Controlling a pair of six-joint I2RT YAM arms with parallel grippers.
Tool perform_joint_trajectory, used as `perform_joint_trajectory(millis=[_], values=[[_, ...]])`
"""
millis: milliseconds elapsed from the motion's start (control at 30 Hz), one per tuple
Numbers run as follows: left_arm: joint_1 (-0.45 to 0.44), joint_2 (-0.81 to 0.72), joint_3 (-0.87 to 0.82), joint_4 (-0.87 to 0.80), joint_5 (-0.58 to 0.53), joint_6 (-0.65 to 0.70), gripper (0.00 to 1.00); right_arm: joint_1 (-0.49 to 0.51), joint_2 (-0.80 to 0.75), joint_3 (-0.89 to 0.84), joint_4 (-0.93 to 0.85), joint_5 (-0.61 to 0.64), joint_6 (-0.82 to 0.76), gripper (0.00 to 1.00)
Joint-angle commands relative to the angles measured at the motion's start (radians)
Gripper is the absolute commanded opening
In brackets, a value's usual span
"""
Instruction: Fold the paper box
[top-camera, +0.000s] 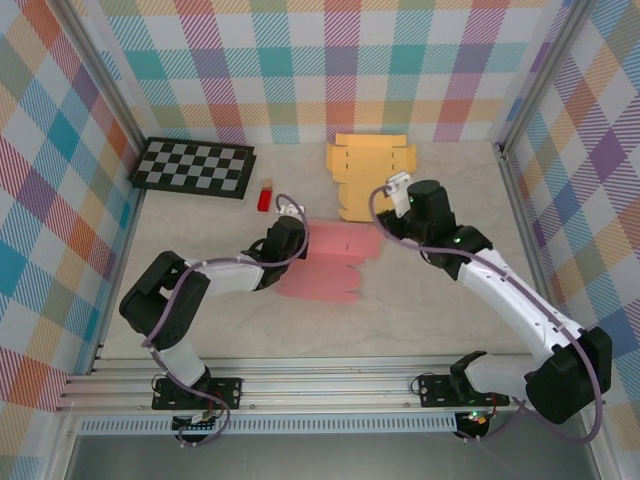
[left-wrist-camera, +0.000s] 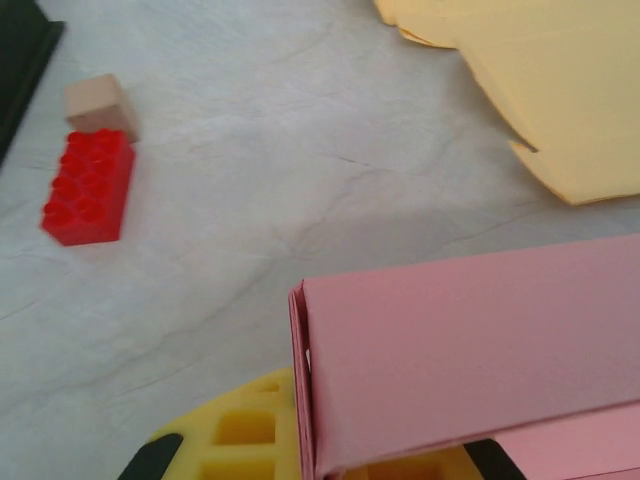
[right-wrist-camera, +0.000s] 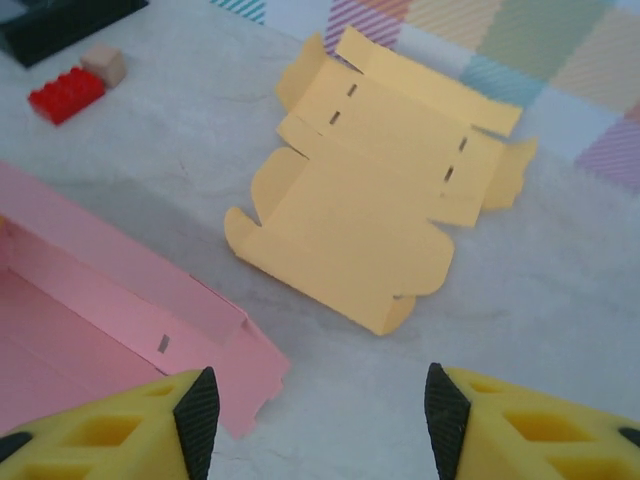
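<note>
Between my two grippers, in the middle of the tabletop (top-camera: 420, 310), lies the pink box (top-camera: 330, 262), partly folded: its long walls are creased up while the floor lies flat. My left gripper (top-camera: 295, 245) is at the box's left end and is closed on it, with a folded pink panel standing right over my yellow fingers (left-wrist-camera: 250, 435). I judge that I hold it this way to keep the fold from springing back and to stop the light card sliding while the other side is worked. Ahead of this gripper and off to its left sit a red brick (left-wrist-camera: 88, 188) and a small wooden block (left-wrist-camera: 100, 105), touching each other and well apart from the box. My right gripper (right-wrist-camera: 320, 400) hangs over bare tabletop just beside the box's far corner, about half open, with nothing between its fingers and touching nothing. The slotted pink wall is just to its left, which I take as a good place from which to reach the next flap. Straight ahead of it lies a flat orange cutout (right-wrist-camera: 370, 200), unfolded and clear of the pink box. The task looks roughly midway to me, with the end flaps not yet tucked.
</note>
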Motion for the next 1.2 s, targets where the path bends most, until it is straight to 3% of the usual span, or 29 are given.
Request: perform_joint_trajectory(millis=[0,167,400,633,800,1000,1167], values=[[-0.007,-0.026,-0.06,0.132,-0.113,0.001,0.0,-0.029,0.07,0.079,-0.171,-0.172,0.413,0.58],[-0.043,-0.001,-0.099,0.264,-0.15,0.055,0.0,-0.027,0.282,0.234,-0.193,-0.371,0.614,0.58],[-0.065,0.018,-0.136,0.378,-0.151,0.1,0.0,-0.005,0.498,0.374,-0.235,-0.406,0.651,0.58],[-0.071,0.017,-0.149,0.395,-0.146,0.097,0.0,0.002,0.539,0.336,-0.198,-0.44,0.698,0.65],[-0.077,0.018,-0.159,0.408,-0.119,0.088,0.0,0.003,0.558,0.29,-0.107,-0.503,0.729,0.64],[-0.078,0.011,-0.168,0.416,-0.119,0.082,0.0,0.002,0.562,0.268,-0.143,-0.461,0.729,0.66],[-0.079,0.016,-0.169,0.421,-0.1,0.07,0.0,0.002,0.569,0.227,-0.052,-0.558,0.776,0.63]])
